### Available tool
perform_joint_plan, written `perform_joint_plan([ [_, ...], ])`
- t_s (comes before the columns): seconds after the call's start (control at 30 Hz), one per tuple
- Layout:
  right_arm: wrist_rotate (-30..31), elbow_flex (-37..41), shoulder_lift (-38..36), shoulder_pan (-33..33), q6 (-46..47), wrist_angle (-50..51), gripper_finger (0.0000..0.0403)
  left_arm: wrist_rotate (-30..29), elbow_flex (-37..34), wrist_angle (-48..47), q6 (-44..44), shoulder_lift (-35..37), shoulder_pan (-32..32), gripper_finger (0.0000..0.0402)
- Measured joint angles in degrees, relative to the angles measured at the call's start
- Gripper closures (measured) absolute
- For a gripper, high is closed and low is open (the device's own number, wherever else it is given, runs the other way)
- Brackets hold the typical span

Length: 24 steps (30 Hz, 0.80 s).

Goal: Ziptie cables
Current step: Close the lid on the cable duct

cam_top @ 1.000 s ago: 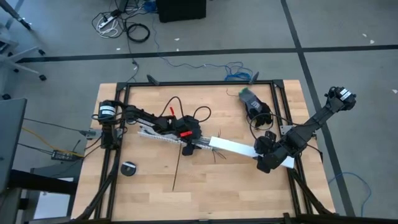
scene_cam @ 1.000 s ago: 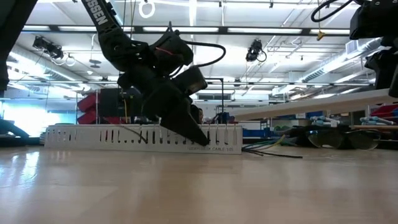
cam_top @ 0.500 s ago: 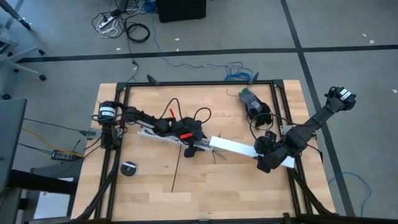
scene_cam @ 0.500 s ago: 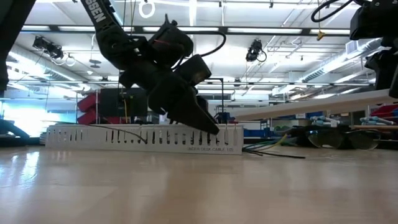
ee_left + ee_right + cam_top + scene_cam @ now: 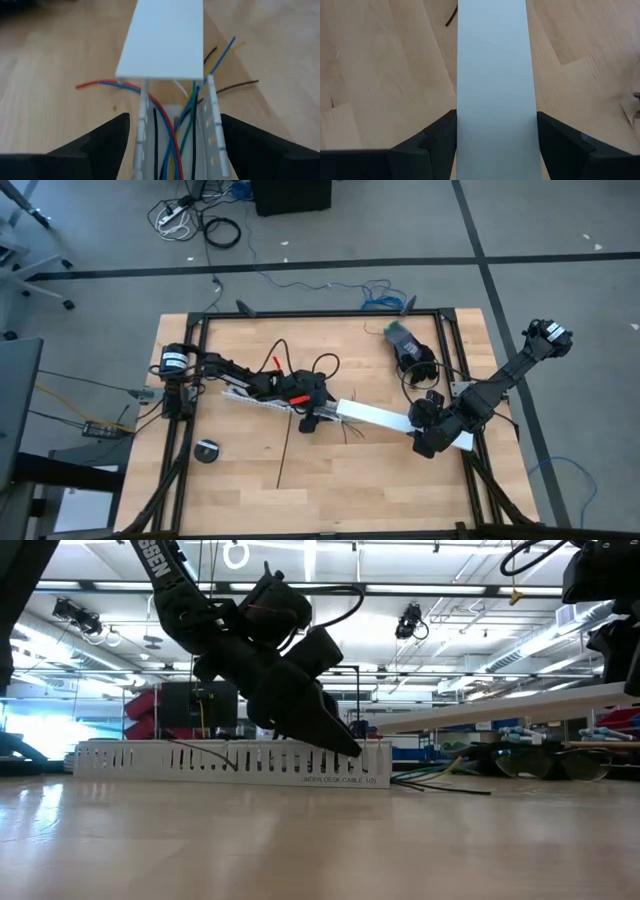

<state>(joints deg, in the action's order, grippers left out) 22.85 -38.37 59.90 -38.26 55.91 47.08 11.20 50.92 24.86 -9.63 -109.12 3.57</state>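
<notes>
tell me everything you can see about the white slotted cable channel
The white slotted cable channel is a long plastic trough lying flat across the wooden table, its side walls cut into upright fingers. Coloured cables run along inside it and spill out past its end. A flat white lid slants up and away from just above its far end; the right gripper straddles that lid, while the open left gripper straddles the channel.

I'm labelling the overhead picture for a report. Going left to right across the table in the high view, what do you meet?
Round black object → ziptie → left gripper over the slotted channel → white cover strip → right gripper, closed on that cover partway along.
</notes>
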Motion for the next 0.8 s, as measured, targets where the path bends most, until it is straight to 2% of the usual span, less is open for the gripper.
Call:
perform_joint_plan([
  [0.17, 0.02, 0.0, 0.0, 0.0, -0.02, -0.03, 0.0172, -0.27, 0.0, 1.53, 0.73, -0.02, -0.45, 0.0105],
  [0.37, 0.26, 0.0, 0.0, 0.0, -0.02, -0.05, 0.0172, -5.39, 0.0, 5.09, -4.93, -0.02, -2.62, 0.0105],
  [0.63, -0.31, 0.0, 0.0, 0.0, -0.23, -0.01, 0.0171, -6.12, -0.04, 5.23, -2.29, -0.02, -4.33, 0.0105],
  [0.8, 0.12, 0.0, 0.0, 0.02, -0.1, -0.02, 0.0171, -9.88, -0.04, 4.63, -1.44, -0.02, -4.04, 0.0105],
])
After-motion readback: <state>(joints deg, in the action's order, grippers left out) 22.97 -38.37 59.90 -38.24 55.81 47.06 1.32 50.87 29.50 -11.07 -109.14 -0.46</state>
